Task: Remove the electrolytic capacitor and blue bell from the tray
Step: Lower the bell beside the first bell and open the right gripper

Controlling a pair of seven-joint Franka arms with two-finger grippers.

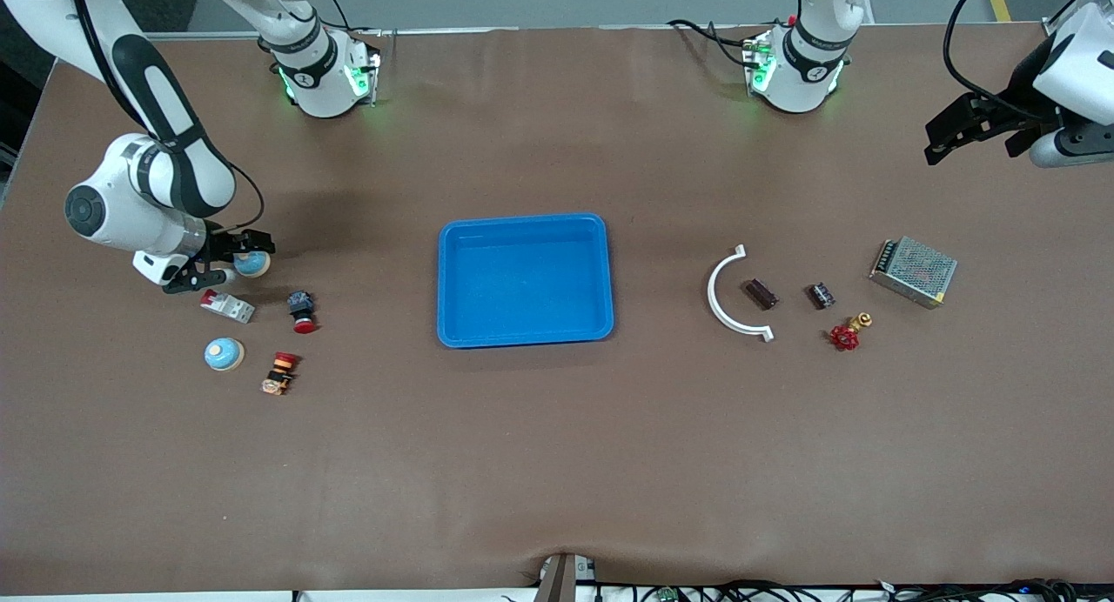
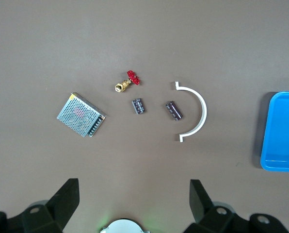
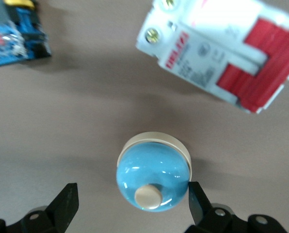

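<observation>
Overhead, a brown cover spans the whole bench (image 1: 557,463), lying flat apart from a small pucker at its 6 o'clock edge, where cables run along the rim. Grey floor shows past the 12 o'clock edge, where both arm bases stand.

At the centre sits a blue tray (image 1: 525,337); only its bare blue floor shows.

Taking the tray as the dial's hub, the capacitor group lies at 3 o'clock: a white curved bracket (image 1: 715,302), then a dark capacitor (image 1: 761,293) just beside it, a second capacitor (image 1: 821,295), a brass valve with a red handwheel (image 1: 848,332), and a mesh-cased power supply (image 1: 914,271) closest to the left arm's end. All lie apart from one another.

At 9 o'clock is the bell group. One blue bell (image 1: 254,264) stands upright on the cover between the fingers of the right claw (image 1: 239,261), which is down at bench level with its fingers spread apart; in the right wrist view one finger (image 3: 198,204) is at the bell's rim and the other stands clear. A white-and-red circuit breaker (image 1: 228,306) lies at the bell's 6 o'clock, a red mushroom pushbutton (image 1: 301,311) at its 4 o'clock. A second blue bell (image 1: 224,354) and a red-and-yellow switch (image 1: 280,373) lie nearer the front camera.

The left claw (image 1: 975,141) hangs high over the left arm's end of the bench, fingers wide apart, holding nothing.

Broad bare cover lies at 6 o'clock of the tray, and more at 12 o'clock.
</observation>
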